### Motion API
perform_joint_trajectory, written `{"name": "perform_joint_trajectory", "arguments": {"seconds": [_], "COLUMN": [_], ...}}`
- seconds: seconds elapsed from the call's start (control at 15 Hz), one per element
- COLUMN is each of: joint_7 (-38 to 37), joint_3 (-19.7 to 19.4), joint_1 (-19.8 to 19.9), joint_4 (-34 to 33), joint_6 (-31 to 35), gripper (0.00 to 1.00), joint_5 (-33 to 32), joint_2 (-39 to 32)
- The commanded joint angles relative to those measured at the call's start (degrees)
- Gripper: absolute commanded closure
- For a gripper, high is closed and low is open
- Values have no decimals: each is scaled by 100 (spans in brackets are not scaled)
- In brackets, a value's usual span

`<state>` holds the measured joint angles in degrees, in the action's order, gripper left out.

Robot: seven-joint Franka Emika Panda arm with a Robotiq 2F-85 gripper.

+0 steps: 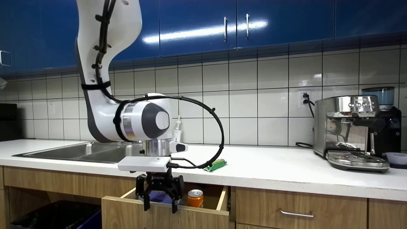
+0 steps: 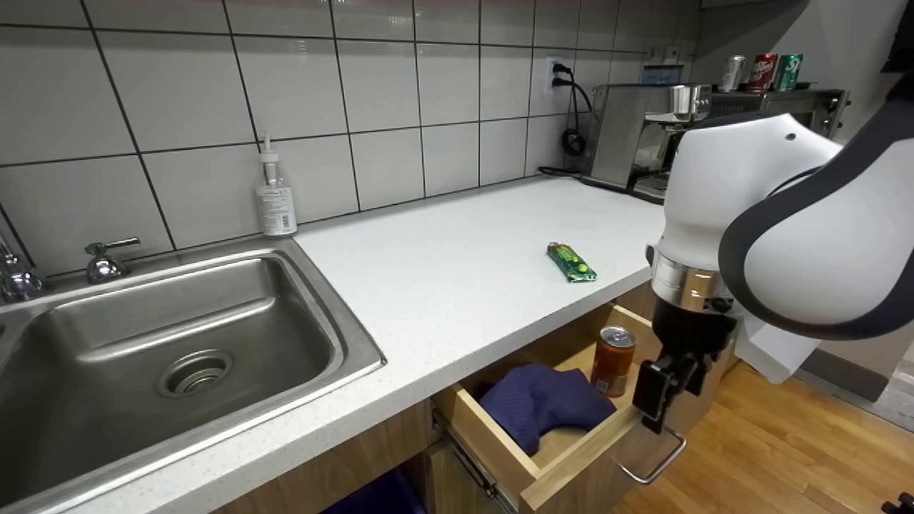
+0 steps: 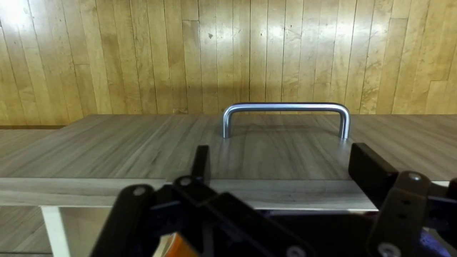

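Kitchen: tiled wall, white surface, metal sink let into it. Soap bottle stands by the wall at the sink's corner, presumably handy for washing. Below the surface, the drawer is pulled out, leaving its contents reachable from above. Your tool hangs at the drawer's front edge, spread wide and gripping nothing; contact with the edge, you can't tell. The handle, nearby, sits on the drawer's outer face, probably to give a pull. Inside, a purple cloth lies bunched, likely because it's soft; an orange can stands upright just beside it, apparently steady on its base. Green packet lies on the surface.
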<state>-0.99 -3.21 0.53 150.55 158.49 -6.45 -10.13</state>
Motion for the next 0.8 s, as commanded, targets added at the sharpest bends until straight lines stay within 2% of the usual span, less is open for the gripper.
{"name": "perform_joint_trajectory", "arguments": {"seconds": [0.0,0.73], "joint_7": [111,98], "joint_3": [-57,-155], "joint_1": [57,101], "joint_4": [-307,-884], "joint_6": [117,165], "gripper": [0,0], "joint_5": [-80,-1], "joint_2": [-224,-669]}}
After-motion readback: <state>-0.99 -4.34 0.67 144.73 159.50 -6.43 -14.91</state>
